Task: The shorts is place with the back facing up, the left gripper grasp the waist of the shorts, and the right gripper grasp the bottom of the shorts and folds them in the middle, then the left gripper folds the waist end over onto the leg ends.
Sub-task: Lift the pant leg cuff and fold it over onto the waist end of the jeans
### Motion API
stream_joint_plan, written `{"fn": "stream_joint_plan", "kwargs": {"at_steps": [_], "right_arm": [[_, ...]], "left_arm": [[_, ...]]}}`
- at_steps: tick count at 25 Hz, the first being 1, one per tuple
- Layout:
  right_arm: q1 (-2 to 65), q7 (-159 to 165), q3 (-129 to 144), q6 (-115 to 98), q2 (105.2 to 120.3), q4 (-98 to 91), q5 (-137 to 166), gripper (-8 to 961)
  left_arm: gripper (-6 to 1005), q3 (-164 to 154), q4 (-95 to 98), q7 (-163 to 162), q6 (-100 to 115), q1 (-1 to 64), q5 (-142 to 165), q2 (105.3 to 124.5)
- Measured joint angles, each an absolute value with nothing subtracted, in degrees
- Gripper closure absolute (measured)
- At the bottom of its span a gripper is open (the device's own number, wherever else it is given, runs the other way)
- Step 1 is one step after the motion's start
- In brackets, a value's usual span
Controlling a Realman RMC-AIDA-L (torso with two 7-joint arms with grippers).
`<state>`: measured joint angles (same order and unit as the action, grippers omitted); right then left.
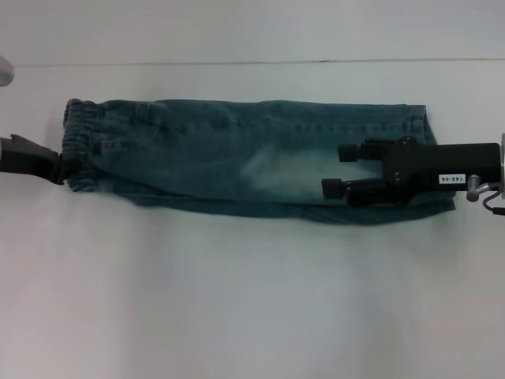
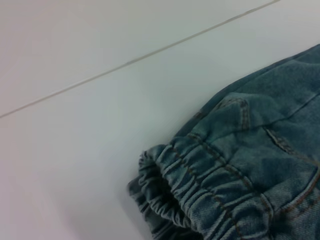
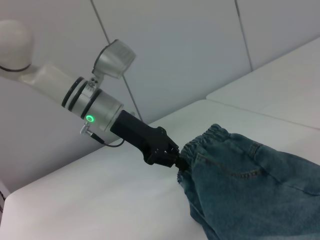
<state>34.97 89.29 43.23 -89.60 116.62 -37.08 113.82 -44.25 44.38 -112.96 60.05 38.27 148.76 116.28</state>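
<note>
The faded blue-green denim shorts (image 1: 229,158) lie folded lengthwise as a long strip across the white table. The gathered waist (image 1: 83,142) is at the strip's left end. My left gripper (image 1: 58,167) is shut on the waist's near corner; the right wrist view shows the left gripper (image 3: 178,161) pinching the waist (image 3: 212,136). The left wrist view shows the bunched waist (image 2: 200,190). My right gripper (image 1: 339,170) hovers open over the right part of the strip, fingers pointing left, with nothing between them. The leg ends (image 1: 420,120) lie under and beside it.
The white table (image 1: 237,300) stretches in front of the shorts, with a seam line behind them (image 1: 237,62). White wall panels (image 3: 175,45) stand beyond the table's left end.
</note>
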Motion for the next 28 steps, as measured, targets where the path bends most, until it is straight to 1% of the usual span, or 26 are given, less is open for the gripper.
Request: {"fn": "stream_joint_plan", "kwargs": {"at_steps": [4,7,12,17,20,21,24,25,28], "right_arm": [[35.01,89.29,44.35,-88.60,116.74,-37.00,113.82,13],[35.12,89.30,46.05,-87.63,116.79,-36.99,113.82,13],[35.38,90.49,50.00,-84.48,116.83,-36.91,113.85,186],[35.55,90.00,50.07,-81.78,117.25,-36.34,113.73,382],[35.09,88.10,49.29,-76.41,118.64,-35.93,111.67,505],[35.09,88.10,49.29,-76.41,118.64,-35.93,111.67,548],[35.14,83.07,48.96,-71.40,119.51,-32.88,107.12,673],[35.30,81.01,48.95,-69.61,119.57,-31.33,105.05,713],[36.35,72.37,48.95,-63.91,119.82,-25.14,97.35,834]], "left_arm": [[908,-44.07,46.46,-112.94,62.21,38.03,148.64,116.53],[909,-43.92,48.23,-112.94,64.77,37.88,148.46,116.61],[908,-43.80,52.52,-113.25,69.87,37.81,147.96,116.84],[911,-43.77,57.29,-113.73,75.74,38.50,147.93,117.10],[912,-43.77,60.17,-114.45,78.97,39.30,147.91,117.16],[913,-43.77,61.61,-115.23,80.35,39.91,147.91,117.16],[914,-43.77,64.11,-117.38,82.77,41.29,147.91,117.10],[914,-43.74,65.93,-118.92,84.70,42.68,147.91,116.87],[915,-43.70,67.97,-120.58,86.85,44.17,147.90,116.70]]}}
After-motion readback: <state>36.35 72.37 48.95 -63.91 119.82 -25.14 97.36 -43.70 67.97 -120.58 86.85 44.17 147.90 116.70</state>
